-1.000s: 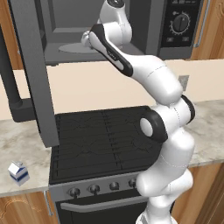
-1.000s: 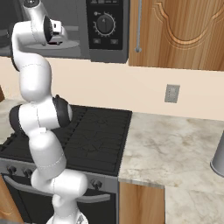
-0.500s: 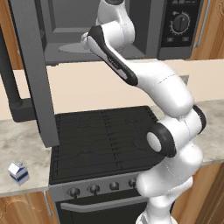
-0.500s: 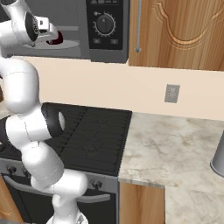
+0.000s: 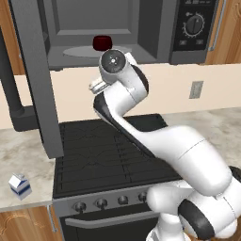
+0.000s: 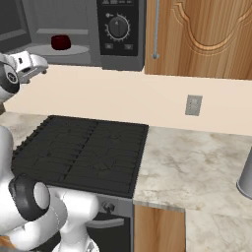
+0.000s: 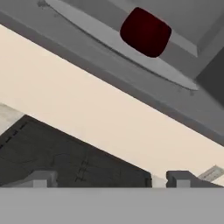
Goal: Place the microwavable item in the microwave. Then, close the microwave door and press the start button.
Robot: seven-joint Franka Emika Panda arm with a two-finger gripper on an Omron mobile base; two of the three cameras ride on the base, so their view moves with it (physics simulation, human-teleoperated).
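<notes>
From the left base view, the microwave [image 5: 117, 33] stands open, its door [image 5: 33, 80] swung out leftward over the stove [image 5: 108, 150], and the dark red bowl [image 5: 102, 43] sits on the pale turntable [image 5: 94, 51].

In the right base view the bowl [image 6: 60, 42] rests inside the cavity, bare wall below it.

In the hand view the gripper [image 7: 109, 179] has its fingers spread apart, holding nothing, beneath the squat, glossy bowl [image 7: 145, 32].
</notes>
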